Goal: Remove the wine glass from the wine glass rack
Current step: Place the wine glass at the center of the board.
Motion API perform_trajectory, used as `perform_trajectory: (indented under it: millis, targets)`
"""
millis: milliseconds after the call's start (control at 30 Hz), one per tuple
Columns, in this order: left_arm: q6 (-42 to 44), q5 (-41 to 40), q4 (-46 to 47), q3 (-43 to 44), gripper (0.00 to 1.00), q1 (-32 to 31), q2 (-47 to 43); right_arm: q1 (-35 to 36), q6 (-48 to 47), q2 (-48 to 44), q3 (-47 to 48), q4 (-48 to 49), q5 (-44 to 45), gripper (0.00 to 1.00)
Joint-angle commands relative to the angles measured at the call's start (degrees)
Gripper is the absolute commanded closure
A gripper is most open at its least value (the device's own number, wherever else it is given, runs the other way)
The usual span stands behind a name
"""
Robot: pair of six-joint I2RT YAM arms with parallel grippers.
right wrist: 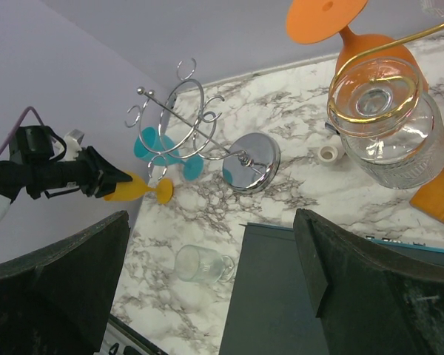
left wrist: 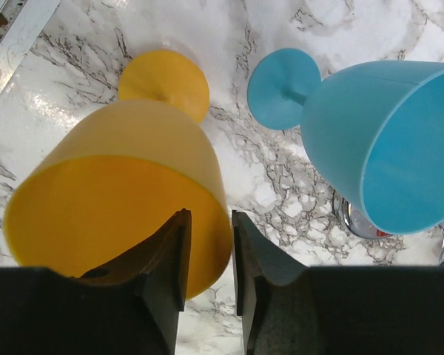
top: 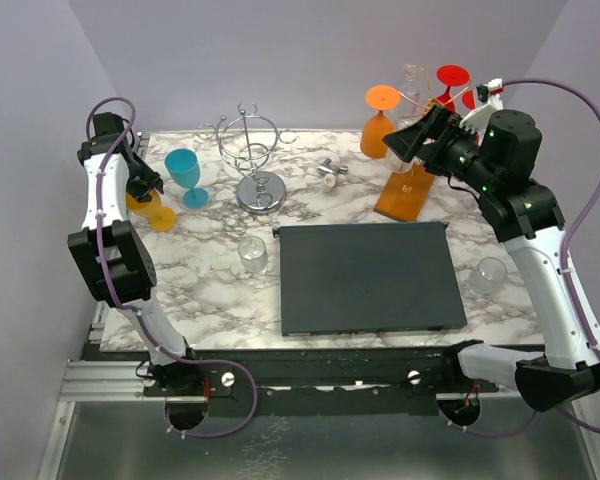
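White table [top: 210, 290] veined grey like marble; dark grey mat [top: 365, 275] at centre; yellow glass [top: 156, 212], blue glass [top: 185, 170] left; orange glass [top: 378, 135], red glass [top: 452, 75], orange-brown rack base [top: 405, 195] upper right

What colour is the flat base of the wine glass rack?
The base is orange-brown wood, best seen in the top external view.

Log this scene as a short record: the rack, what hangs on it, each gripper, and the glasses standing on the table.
rack: wine glass rack, wooden base, back right of the table
hanging on it: orange glass, clear glass, red glass, all upside down
right gripper: open wide, short of the clear glass, touching nothing
left gripper: fingers astride the rim of the yellow glass; grip unclear
standing on table: yellow glass, blue glass, both at the left
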Motion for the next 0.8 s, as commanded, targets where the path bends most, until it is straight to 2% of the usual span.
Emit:
perform_trajectory:
  millis: [0, 267, 767]
  targets:
    - [0.3, -0.8, -0.1, 3.0, 0.64, -0.5, 1.0, 0.2, -1.2, 0.3, 0.6, 0.7, 0.5, 0.0]
    - [0.2, -1.8, -0.6, 5.6, 0.57, -1.2, 1.6, 0.3, -1.4, 1.0, 1.3, 0.3, 0.7, 0.0]
    - [0.3, -2.6, -2.0, 10.4, 0.49, -1.9, 0.7, 0.2, -1.6, 0.2, 1.4, -0.1, 2.1, 0.0]
